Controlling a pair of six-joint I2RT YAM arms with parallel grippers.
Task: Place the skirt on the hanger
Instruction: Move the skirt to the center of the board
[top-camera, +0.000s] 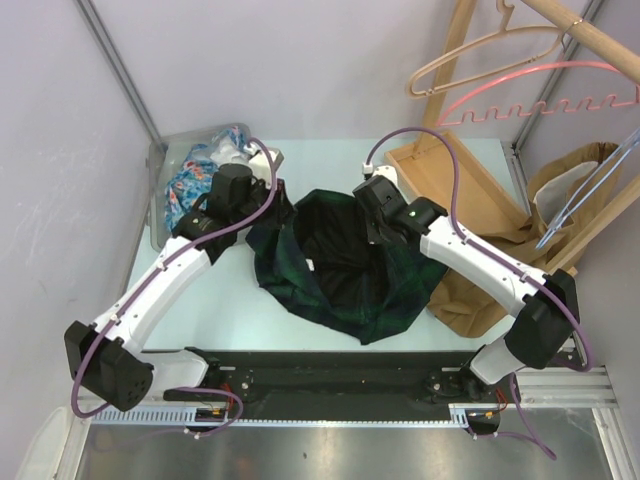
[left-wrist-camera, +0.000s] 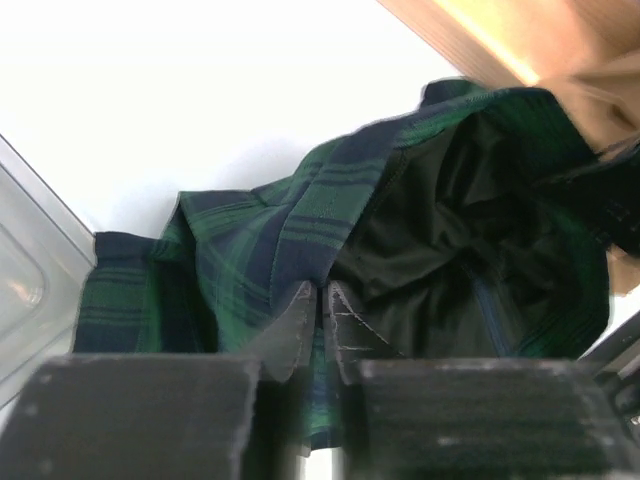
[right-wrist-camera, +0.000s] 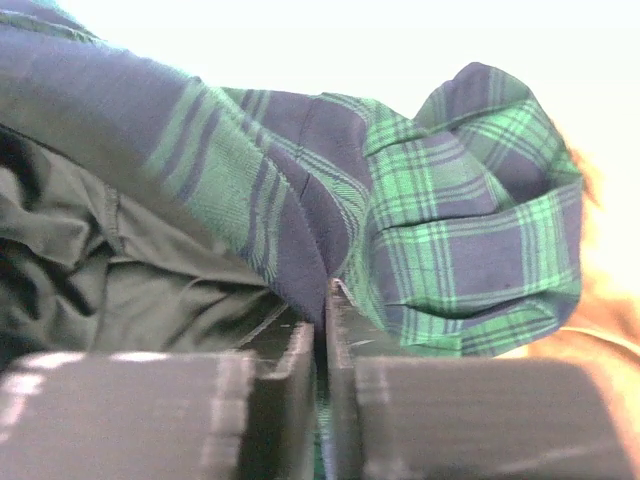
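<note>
The skirt (top-camera: 345, 270) is dark green and navy plaid with a black lining, and it lies open in the middle of the table. My left gripper (top-camera: 268, 208) is opening at its left waistband edge; in the left wrist view the gripper (left-wrist-camera: 324, 292) is at the plaid fabric (left-wrist-camera: 290, 220). My right gripper (top-camera: 378, 232) is shut on the right edge; in the right wrist view the gripper (right-wrist-camera: 327, 292) clamps a plaid fold (right-wrist-camera: 440, 220). A pink hanger (top-camera: 545, 100) and a tan hanger (top-camera: 480, 55) hang on the wooden rail (top-camera: 590, 35) at the top right.
A clear bin (top-camera: 165, 195) with colourful clothes stands at the back left. A wooden rack base (top-camera: 455, 175) sits at the back right. A brown garment (top-camera: 490, 285) lies by the right arm. A blue wire hanger (top-camera: 590, 185) hangs at the far right.
</note>
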